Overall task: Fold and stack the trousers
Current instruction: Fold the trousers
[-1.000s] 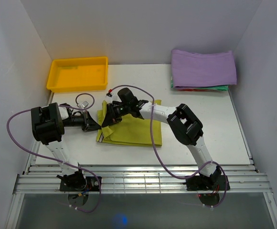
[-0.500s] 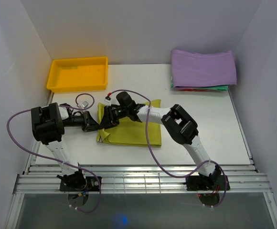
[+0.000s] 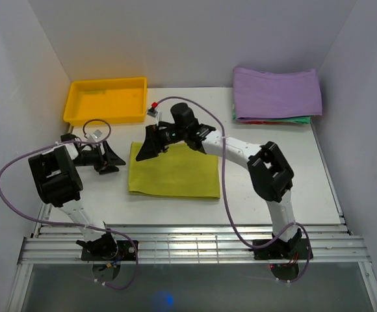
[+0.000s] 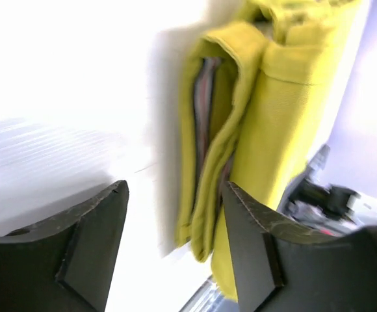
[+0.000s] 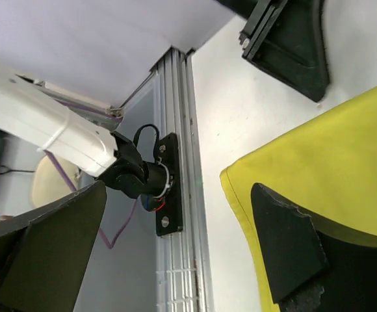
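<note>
i see the trousers (image 3: pixel 174 179), soft chartreuse cloth folded into a flat layered rectangle, lying mid tabletop (image 3: pixel 250 199). the left tool (image 3: pixel 114 162) stands open just beside their left edge. the right tool (image 3: pixel 148 151) is spread wide over their far-left corner, gripping nothing.

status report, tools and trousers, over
Open and empty: left tool, right tool. Folded trousers flat on table. Far edge: purple cloth, yellow tray, well clear.

The right gripper (image 5: pixel 179 192) is wide open, with one finger (image 5: pixel 286 253) over the yellow-green trousers (image 5: pixel 318 143). The left gripper (image 5: pixel 286 45) is near the trousers, not touching.
</note>
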`<state>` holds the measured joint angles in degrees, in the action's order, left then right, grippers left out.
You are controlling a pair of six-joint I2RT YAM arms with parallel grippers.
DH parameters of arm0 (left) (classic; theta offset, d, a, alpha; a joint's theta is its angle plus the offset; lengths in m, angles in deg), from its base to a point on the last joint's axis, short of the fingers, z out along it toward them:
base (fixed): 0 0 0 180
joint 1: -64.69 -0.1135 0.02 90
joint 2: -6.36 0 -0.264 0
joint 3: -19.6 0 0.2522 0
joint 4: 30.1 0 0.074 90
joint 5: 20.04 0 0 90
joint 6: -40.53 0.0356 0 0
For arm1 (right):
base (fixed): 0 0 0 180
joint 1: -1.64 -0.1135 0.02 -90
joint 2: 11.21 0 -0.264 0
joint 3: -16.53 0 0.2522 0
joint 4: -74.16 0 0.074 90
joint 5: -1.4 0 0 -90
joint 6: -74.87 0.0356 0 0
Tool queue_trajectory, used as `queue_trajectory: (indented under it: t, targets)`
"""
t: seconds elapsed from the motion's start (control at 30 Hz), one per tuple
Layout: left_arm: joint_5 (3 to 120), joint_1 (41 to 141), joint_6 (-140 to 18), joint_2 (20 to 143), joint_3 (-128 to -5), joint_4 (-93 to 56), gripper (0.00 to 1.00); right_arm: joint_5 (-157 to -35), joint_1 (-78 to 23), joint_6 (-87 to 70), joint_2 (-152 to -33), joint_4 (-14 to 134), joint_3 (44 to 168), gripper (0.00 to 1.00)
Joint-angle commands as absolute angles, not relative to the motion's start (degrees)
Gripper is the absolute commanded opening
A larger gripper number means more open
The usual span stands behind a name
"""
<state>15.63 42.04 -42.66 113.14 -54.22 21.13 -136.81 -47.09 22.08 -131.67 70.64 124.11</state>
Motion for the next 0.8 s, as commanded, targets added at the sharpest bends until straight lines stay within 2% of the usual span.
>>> queue_trajectory:
  t: [0.0,0.1,0.17,0.2,0.33,0.4,0.57,0.77]
  targets:
    - [21.43,37.81,-39.02,107.0,-57.97,24.43,0.72,-138.78,-41.88,8.01,-121.01,63.59,124.25,0.97]
    - [19.09,32.71,-32.72,103.4,-63.05,28.28,0.74,-139.49,-37.84,-4.2,-115.81,51.2,121.97,0.95]
    - [14.35,33.05,-26.12,101.3,-69.03,33.81,0.74,-138.97,-35.12,-12.96,-112.04,43.14,118.21,0.93]
    - [9.71,34.62,-24.0,100.5,-70.61,38.63,0.74,-138.79,-34.32,-15.19,-111.06,40.65,117.05,0.92]
    - [6.43,44.52,-20.99,96.63,-73.88,43.95,0.71,-137.82,-30.36,-21.37,-107.8,35.18,110.81,0.92]
    - [5.19,50.42,-24.92,94.26,-70.38,39.24,0.69,-138.43,-27.9,-21.37,-107.88,34.91,108.61,0.94]
    - [4.74,56.78,-37.74,95.39,-60.02,22.99,0.64,-140.18,-25.08,-20.75,-113.93,33.95,109.12,0.96]
    - [6.06,56.09,-45.24,108.91,-56.83,11.63,0.6,-141.77,-24.03,-20.31,-124.47,34.56,110.53,0.98]
